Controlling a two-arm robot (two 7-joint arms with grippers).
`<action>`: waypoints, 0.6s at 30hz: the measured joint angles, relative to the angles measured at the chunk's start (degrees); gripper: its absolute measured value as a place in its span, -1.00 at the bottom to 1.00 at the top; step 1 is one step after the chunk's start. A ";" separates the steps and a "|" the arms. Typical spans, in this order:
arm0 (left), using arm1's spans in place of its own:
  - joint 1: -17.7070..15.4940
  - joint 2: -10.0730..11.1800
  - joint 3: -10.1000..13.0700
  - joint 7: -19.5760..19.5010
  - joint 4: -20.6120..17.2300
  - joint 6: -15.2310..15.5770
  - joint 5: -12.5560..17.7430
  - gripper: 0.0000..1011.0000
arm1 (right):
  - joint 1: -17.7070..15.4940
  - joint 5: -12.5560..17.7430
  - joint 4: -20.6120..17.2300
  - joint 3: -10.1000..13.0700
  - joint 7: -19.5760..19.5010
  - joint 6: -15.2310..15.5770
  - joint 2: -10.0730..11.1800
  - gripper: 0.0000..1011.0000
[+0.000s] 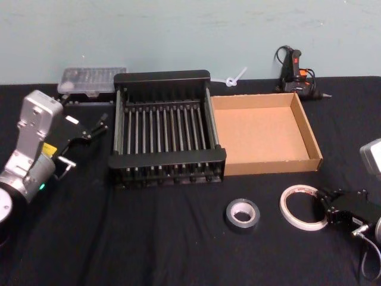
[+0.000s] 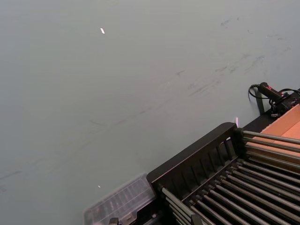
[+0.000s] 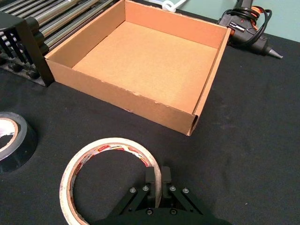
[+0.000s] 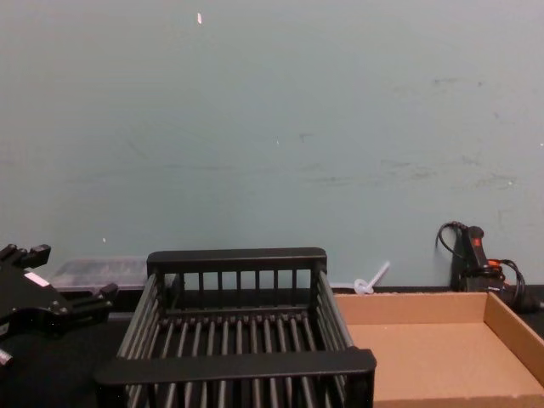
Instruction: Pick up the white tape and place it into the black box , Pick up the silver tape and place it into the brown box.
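The white tape [image 3: 111, 174] lies flat on the cloth in front of the brown box [image 3: 136, 65], its rim pinched between the right gripper [image 3: 158, 176] fingers. Next, I'd guess: lift, carry to the black box [image 1: 166, 128] (empty).

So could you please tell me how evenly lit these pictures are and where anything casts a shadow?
Head view: soft, even light; the thin white tape ring and thick dark grey tape roll cast hardly any shadow on the black cloth. Right wrist view: the tan cardboard box's near wall faintly shades its floor.
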 joint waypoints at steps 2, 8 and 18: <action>0.00 0.00 0.00 0.00 0.00 0.00 0.00 0.98 | -0.07 -0.12 -0.07 0.18 0.14 -0.13 -0.13 -0.85; 0.00 0.00 0.00 0.00 0.00 0.00 0.00 0.98 | -0.64 -0.43 -1.08 1.25 1.29 -0.96 -0.65 -0.85; 0.00 0.00 0.00 0.00 0.00 0.00 0.00 0.98 | -0.48 -0.40 -3.47 2.77 2.67 -1.09 -1.49 -0.85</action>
